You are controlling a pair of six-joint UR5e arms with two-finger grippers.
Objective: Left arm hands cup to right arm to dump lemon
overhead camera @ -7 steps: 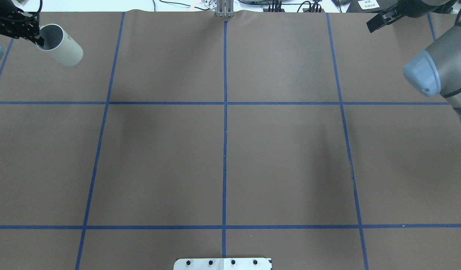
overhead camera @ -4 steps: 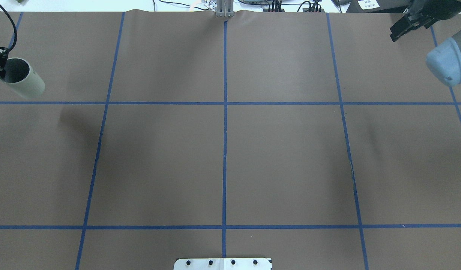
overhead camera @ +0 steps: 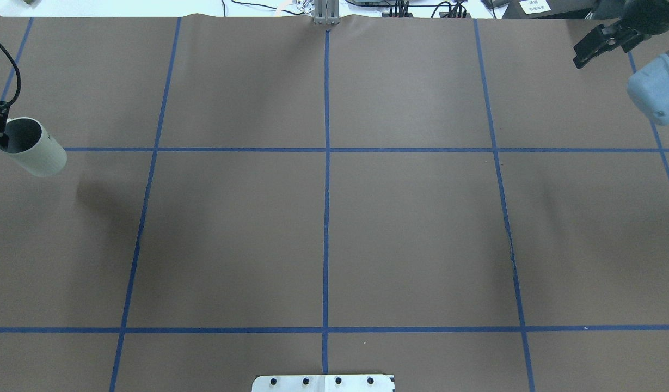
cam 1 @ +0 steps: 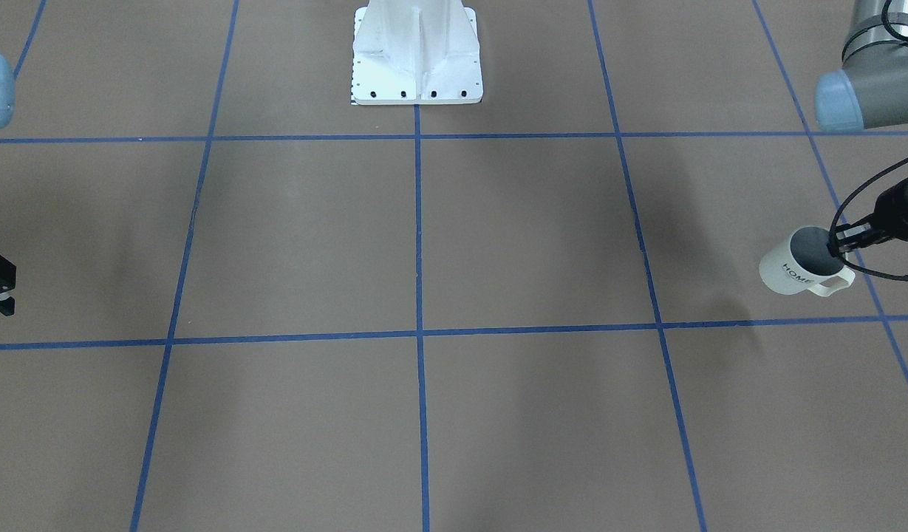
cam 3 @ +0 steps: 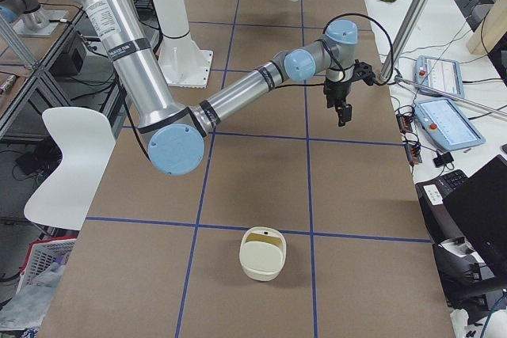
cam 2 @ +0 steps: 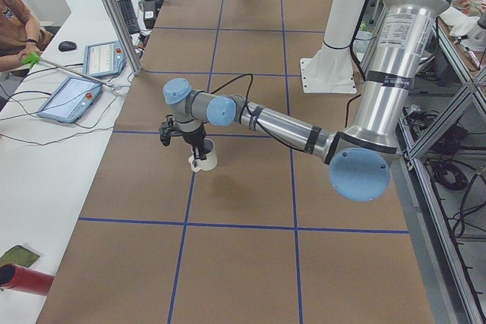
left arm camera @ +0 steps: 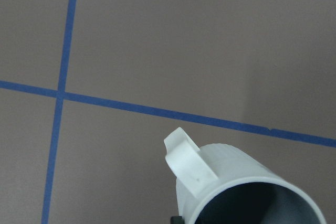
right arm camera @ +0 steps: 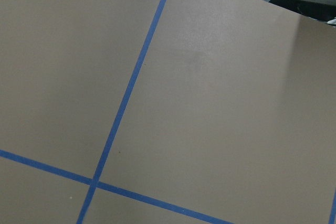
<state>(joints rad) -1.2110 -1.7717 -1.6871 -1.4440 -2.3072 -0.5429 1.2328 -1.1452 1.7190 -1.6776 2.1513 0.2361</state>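
Note:
The white "HOME" cup (cam 1: 793, 270) hangs tilted above the table at the robot's left edge, handle toward the front. It also shows in the overhead view (overhead camera: 37, 152) and the left wrist view (left arm camera: 247, 192). My left gripper (cam 1: 842, 244) is shut on the cup's rim, with braided cable looping above it. The cup's grey inside shows no lemon; the lemon is hidden or out of view. My right gripper (overhead camera: 598, 43) hovers empty over the far right corner, far from the cup; it is open.
A cream container (cam 3: 262, 253) stands on the table near its right end. The white robot base plate (cam 1: 417, 55) sits at the table's middle rear edge. Blue tape lines (overhead camera: 326, 163) divide the brown table. Operator tablets (cam 2: 72, 96) lie beyond the far edge.
My left gripper has carried the cup left and back toward the robot's side. My right gripper has pulled right, toward the table's right edge.

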